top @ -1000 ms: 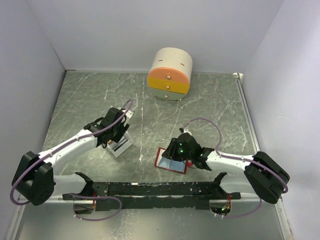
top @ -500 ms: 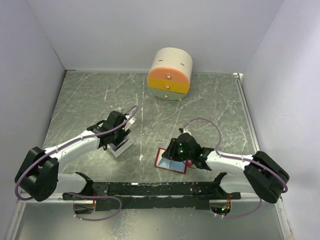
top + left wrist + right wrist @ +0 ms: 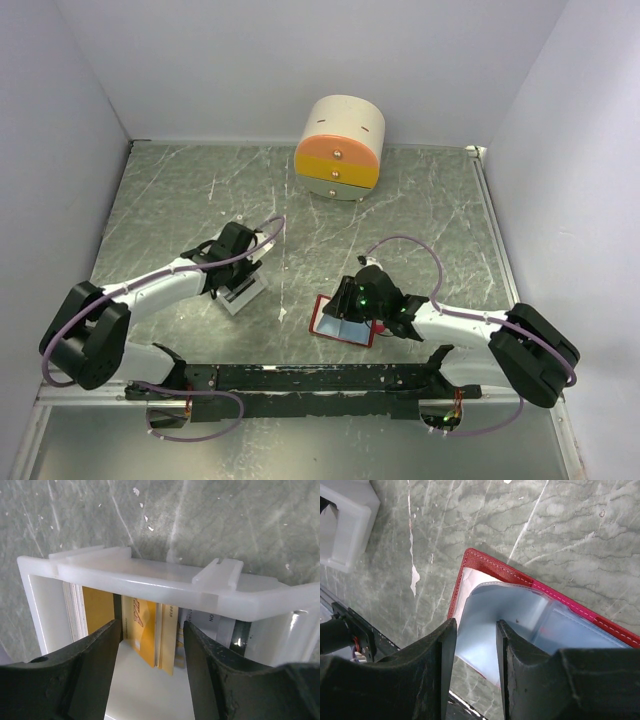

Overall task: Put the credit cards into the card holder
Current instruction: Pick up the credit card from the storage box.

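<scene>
The credit cards (image 3: 150,632) are orange-gold and stand on edge inside a white tray (image 3: 150,577), with more pale and dark cards beside them. My left gripper (image 3: 150,647) is open and reaches into the tray, its fingers on either side of two orange-gold cards without touching them. In the top view the left gripper (image 3: 232,272) is over the tray (image 3: 245,295). The red card holder (image 3: 492,565) lies open on the table, its pale-blue sleeves up. My right gripper (image 3: 476,650) is open, and its fingers straddle a pale-blue sleeve (image 3: 485,615) at the holder's left end (image 3: 340,328).
A round cream-and-orange drawer box (image 3: 340,148) stands at the back centre. The table is green marble (image 3: 420,200) with white walls on three sides. The black arm rail (image 3: 310,378) runs along the near edge.
My left arm has swung in and its gripper has moved down into the white tray around the cards. The right arm and the card holder have not moved.
</scene>
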Action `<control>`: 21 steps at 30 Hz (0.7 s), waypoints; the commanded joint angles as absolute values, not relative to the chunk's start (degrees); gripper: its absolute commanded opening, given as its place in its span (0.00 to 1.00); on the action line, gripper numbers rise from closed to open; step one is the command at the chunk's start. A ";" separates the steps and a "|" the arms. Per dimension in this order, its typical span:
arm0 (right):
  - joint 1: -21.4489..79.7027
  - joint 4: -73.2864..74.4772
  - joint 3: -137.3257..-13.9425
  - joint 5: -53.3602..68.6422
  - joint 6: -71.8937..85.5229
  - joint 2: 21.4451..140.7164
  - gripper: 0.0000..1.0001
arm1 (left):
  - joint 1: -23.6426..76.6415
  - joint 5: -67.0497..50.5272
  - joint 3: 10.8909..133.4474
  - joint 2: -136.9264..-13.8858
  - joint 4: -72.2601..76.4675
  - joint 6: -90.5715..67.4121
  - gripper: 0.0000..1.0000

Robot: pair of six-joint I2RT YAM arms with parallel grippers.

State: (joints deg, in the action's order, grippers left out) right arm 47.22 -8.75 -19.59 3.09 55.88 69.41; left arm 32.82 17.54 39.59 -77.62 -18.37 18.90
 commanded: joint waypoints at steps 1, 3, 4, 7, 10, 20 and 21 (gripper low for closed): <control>47.09 -9.81 -19.65 3.16 55.56 68.72 0.38 | 32.23 22.51 39.55 -78.69 -14.69 21.73 0.63; 47.09 -9.55 -19.77 2.97 55.30 68.62 0.38 | 32.13 25.08 39.55 -79.11 -13.56 22.76 0.61; 47.03 -9.31 -19.77 2.80 55.12 68.44 0.38 | 32.07 26.57 39.67 -79.37 -13.08 23.10 0.61; 47.02 -8.67 -19.62 2.14 54.93 67.50 0.38 | 31.90 30.23 39.85 -80.05 -11.73 23.95 0.60; 47.01 -8.83 -19.13 1.98 55.10 66.75 0.38 | 31.62 32.04 39.71 -80.30 -10.32 24.69 0.61; 46.97 -8.53 -17.85 1.73 55.59 65.05 0.38 | 31.40 35.59 39.72 -79.89 -8.50 26.29 0.58; 46.94 -8.53 -17.76 1.75 55.63 64.91 0.38 | 31.45 36.05 39.64 -79.45 -8.14 26.59 0.57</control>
State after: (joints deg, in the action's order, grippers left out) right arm 47.20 -8.51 -18.52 2.94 55.86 66.43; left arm 32.05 31.68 39.59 -80.55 -11.25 24.69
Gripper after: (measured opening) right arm 0.377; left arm 0.584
